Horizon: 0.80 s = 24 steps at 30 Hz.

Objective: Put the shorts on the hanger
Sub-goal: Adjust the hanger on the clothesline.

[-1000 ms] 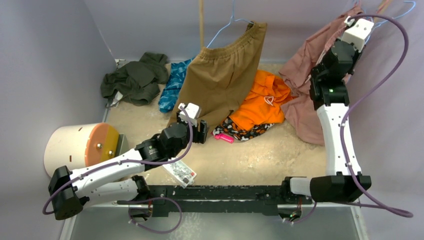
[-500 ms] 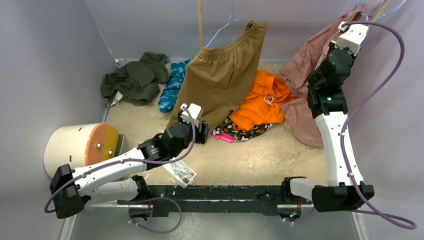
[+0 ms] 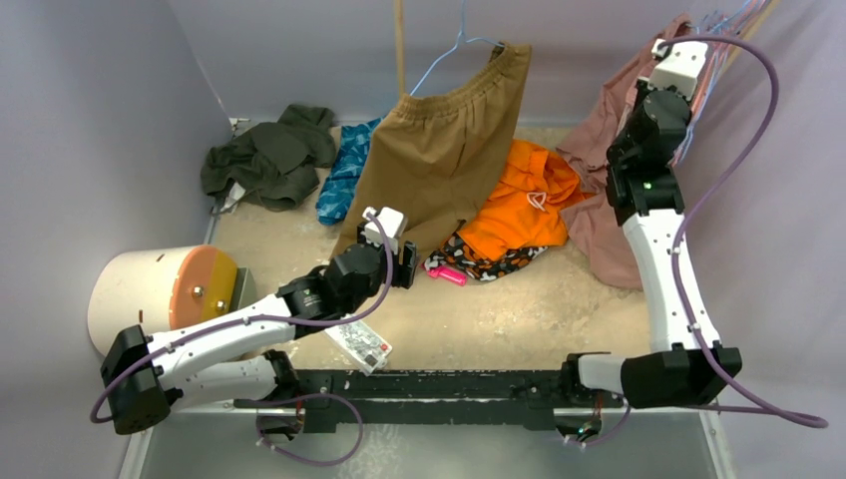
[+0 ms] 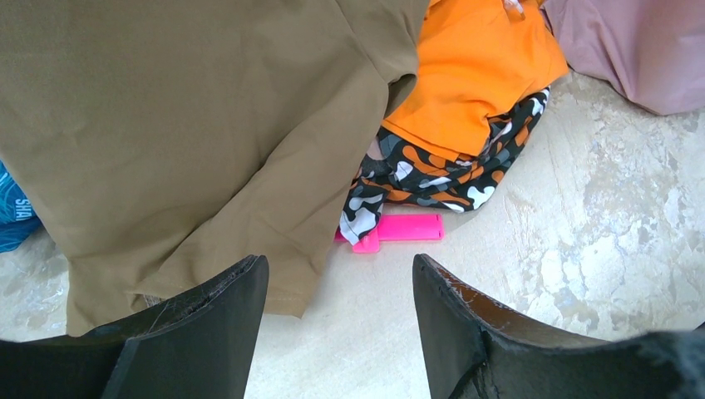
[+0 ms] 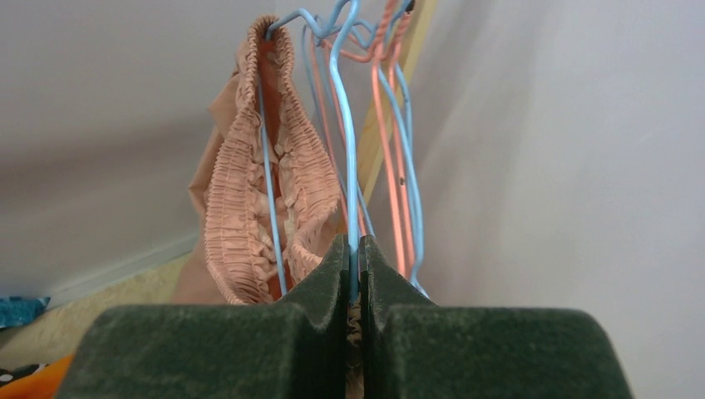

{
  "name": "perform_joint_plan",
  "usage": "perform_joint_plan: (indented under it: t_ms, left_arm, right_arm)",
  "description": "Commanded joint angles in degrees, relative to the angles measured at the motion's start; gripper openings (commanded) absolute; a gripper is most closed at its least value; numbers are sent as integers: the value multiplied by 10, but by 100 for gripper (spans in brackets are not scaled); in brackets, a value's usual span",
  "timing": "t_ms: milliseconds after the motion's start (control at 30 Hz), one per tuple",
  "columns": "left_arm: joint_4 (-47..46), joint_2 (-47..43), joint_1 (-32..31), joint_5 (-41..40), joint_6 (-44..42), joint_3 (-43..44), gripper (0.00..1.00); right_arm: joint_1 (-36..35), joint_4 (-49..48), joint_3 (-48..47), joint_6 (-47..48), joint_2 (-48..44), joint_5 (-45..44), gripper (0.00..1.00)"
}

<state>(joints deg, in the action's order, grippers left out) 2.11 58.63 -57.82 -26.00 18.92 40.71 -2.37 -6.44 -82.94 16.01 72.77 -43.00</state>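
While the right gripper is shut tight on a thin blue wire of the hanger, the shorts hang up high, far off to the right of the big brown shorts and close to the wall. Their bunched waistband is looped over another blue wire, just beside the pinched one. I cannot tell if both wires are part of one hanger, because some pink hangers and more blue ones are crowded together there.

The left gripper is partly open and holds nothing. It hovers low, just in front of the bottom edge of the big brown shorts. A little pink clip lies on the table just beside that edge.

I think the job is close to done, but a few things could go wrong. The wire is very thin, so it could slip out of the pinch if the arm pulls hard. The shorts seem to sit on only one wire, so if the hanger tips, they could slide off and drop. The hangers are bunched up, so a tug could make them catch on each other and pull the wrong one along.
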Motion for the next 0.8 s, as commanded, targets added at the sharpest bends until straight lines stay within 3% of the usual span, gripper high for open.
perform_joint_plan:
  t_ms: [0,633,667,700,767]
  left_arm:
    - [-16,2,0,3,6,27,63]
    - [-9,-2,1,-10,-1,30,63]
    - [-8,-2,0,-10,-1,30,63]
    - [-8,-3,0,-10,-1,31,63]
    - [-8,-6,0,-10,0,30,63]
  right_arm:
    - [-4,-67,-19,1,4,32,0]
    - [-4,-42,-24,-9,47,29,0]
    - [-4,-28,-27,-17,46,22,2]
    - [-4,-11,-33,-26,44,19,12]
    - [-4,26,-39,-46,33,17,43]
